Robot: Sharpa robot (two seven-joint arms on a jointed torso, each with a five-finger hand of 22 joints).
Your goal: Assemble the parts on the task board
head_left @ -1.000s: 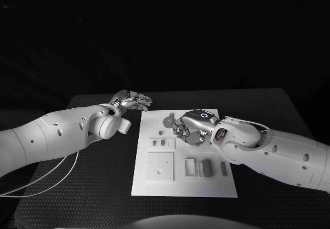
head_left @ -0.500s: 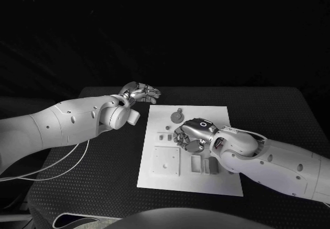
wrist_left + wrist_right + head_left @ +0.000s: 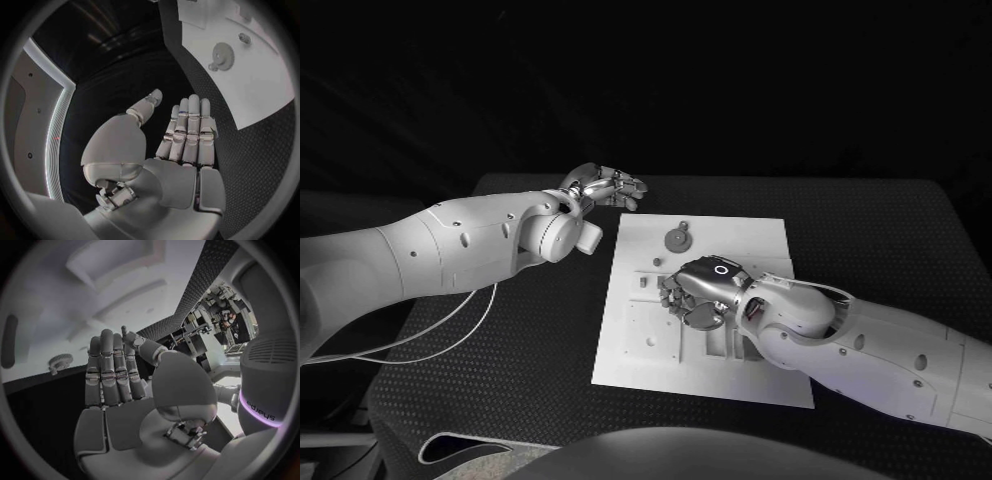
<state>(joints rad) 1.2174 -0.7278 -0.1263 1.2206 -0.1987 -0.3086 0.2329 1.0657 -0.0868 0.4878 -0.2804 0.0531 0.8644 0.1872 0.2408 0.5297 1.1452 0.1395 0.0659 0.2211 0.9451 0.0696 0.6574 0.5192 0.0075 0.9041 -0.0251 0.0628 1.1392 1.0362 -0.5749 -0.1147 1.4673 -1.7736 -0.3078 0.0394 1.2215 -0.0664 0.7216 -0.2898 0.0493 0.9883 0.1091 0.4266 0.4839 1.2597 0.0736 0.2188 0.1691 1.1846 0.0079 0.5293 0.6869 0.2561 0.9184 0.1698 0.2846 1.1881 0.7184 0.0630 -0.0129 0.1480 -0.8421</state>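
Note:
The white task board (image 3: 689,385) lies in the middle of the black table. A grey gear (image 3: 678,240) rests near its far edge, and the gear (image 3: 219,52) also lies on the board (image 3: 262,75) in the left wrist view. Small parts (image 3: 648,284) lie left of my right hand (image 3: 701,292), which hovers over the board's middle with straight fingers and holds a small part. A square plate (image 3: 651,335) sits nearer on the left. My left hand (image 3: 607,186) hangs off the board's far left corner, holding nothing. Its fingers (image 3: 187,130) are straight, thumb apart.
Black matting (image 3: 488,380) surrounds the board on all sides. A white cable (image 3: 437,345) loops under my left arm. My right forearm (image 3: 877,350) covers the board's near right part, hiding some pieces there. Beyond my right hand (image 3: 125,385) the gear (image 3: 60,361) lies on the board (image 3: 50,300).
The camera has shifted. Relative to the board, my right hand has drawn back from beside the gear toward the board's middle. My left hand stays off the far left corner.

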